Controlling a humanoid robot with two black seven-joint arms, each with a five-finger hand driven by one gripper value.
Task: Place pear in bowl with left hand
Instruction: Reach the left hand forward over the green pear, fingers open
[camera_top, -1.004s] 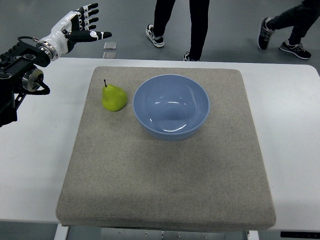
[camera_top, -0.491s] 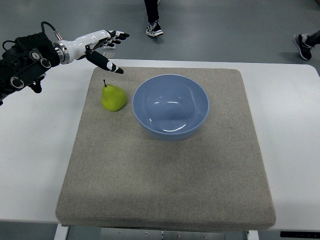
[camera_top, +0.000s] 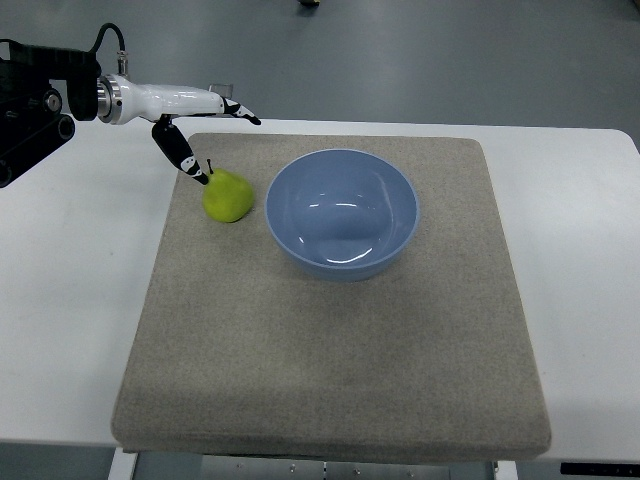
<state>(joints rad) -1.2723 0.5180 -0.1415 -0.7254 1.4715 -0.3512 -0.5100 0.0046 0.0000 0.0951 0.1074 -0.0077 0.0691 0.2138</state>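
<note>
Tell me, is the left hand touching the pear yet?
Cannot tell. In the top view the left hand has its thumb tip right at the stem of the pear, but this steep angle shows neither contact nor a gap.

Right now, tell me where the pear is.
In the top view the pear sits on the grey mat, just left of the blue bowl, with the left hand open right above it.

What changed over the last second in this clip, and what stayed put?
The left hand swung from beyond the table's far left corner in over the mat, lowering toward the pear. Its fingers are spread, the thumb tip beside the stem; nothing is grasped yet. The people standing beyond the table have left view. The pear, the bowl and the mat stayed in place.
</note>
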